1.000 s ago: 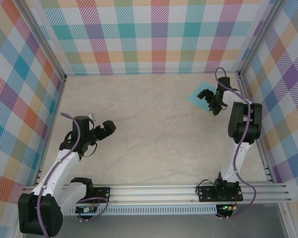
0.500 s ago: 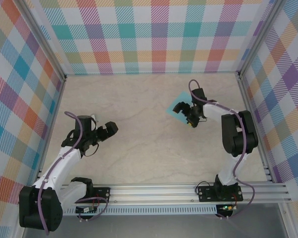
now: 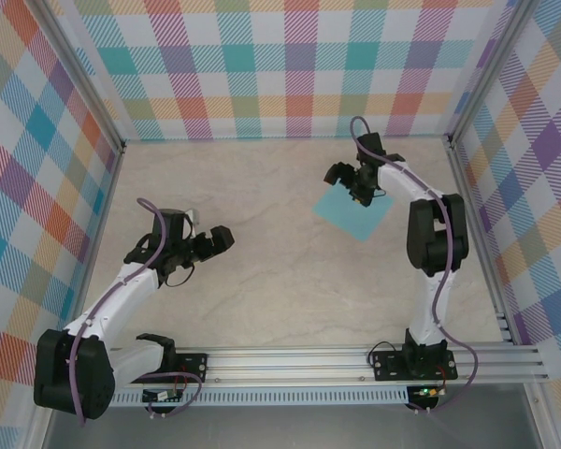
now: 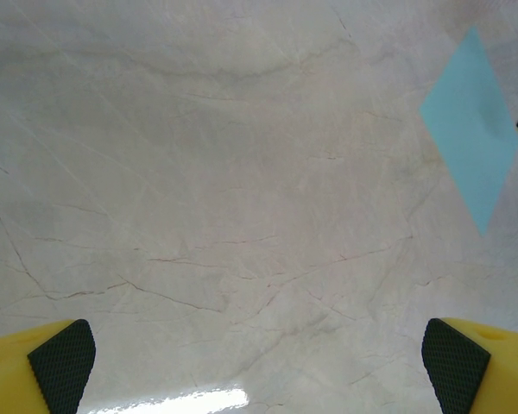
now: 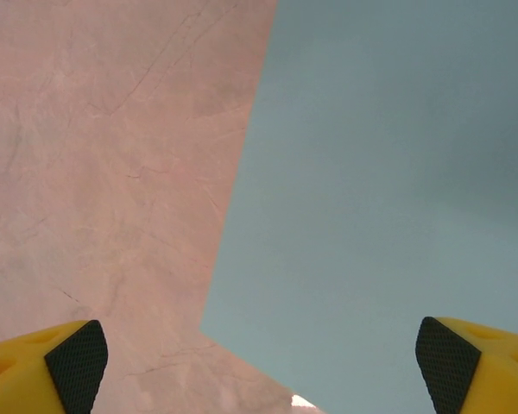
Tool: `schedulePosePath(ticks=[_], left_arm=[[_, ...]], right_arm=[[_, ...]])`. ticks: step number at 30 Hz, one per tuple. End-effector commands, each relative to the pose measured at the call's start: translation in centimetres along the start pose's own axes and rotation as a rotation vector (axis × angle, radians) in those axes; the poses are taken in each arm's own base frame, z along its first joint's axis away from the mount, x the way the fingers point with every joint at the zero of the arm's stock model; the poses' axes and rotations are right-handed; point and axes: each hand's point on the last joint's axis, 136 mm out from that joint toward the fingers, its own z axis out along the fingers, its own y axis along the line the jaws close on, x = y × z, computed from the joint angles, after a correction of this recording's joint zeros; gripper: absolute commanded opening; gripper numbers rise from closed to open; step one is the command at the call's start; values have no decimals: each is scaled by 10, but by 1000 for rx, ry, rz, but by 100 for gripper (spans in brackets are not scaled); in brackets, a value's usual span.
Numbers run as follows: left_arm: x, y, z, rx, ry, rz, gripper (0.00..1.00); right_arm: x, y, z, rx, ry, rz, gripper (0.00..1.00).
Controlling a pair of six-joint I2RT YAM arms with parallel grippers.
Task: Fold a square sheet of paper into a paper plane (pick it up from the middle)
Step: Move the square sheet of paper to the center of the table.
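My left end effector [image 3: 221,238] hangs wide open over the left side of the surface [image 3: 280,299], well apart from the square sheet of paper [image 3: 357,216]. The sheet lies flat toward the far right corner. My right end effector [image 3: 344,180], spread wide and empty, hovers over its far-left edge, so that is plainly the nearer arm.

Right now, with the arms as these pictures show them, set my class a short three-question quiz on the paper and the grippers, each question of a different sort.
1. True or false: the square sheet of paper lies flat and unfolded on the table.
2. Fill in: the left gripper and the right gripper both have their jaws ____.
3. Which is at the sheet's edge? A: the left gripper. B: the right gripper. C: both.
Key: 1 true; 2 open; 3 B.
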Motion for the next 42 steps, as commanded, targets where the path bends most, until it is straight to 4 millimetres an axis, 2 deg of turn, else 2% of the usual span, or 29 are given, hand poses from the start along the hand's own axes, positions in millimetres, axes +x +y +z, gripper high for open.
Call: schedulePosePath(ticks=[1, 6, 11, 15, 18, 23, 26, 28, 31, 35, 38, 42], left_arm=[[0, -4, -7, -15, 0, 28, 100], [3, -3, -8, -26, 8, 28, 100], [4, -2, -8, -35, 17, 32, 100], [2, 0, -8, -52, 18, 35, 100], [1, -1, -5, -56, 28, 43, 100], [2, -5, 2, -47, 51, 49, 100], [5, -9, 7, -42, 61, 54, 100], [6, -12, 11, -35, 68, 59, 100], [10, -16, 17, -32, 81, 63, 100], [14, -27, 23, -23, 97, 82, 100], [20, -36, 27, -17, 110, 103, 100], [24, -46, 29, -2, 107, 114, 100]], right_arm=[[22, 6, 23, -16, 135, -12, 94], [30, 2, 42, 23, 198, -6, 93], [66, -7, 45, 38, 277, -68, 92], [109, -16, 41, 41, 342, -146, 92], [148, -28, 34, 21, 390, -191, 90], [220, -35, 16, -11, 486, -363, 88], [253, -39, 8, -17, 526, -414, 87], [265, -36, 0, -34, 526, -422, 87], [263, -23, -13, -72, 473, -422, 88], [233, -8, -38, -45, 324, -452, 92], [205, -17, -46, 43, 218, -429, 95], [186, -36, -41, 107, 183, -361, 94]])
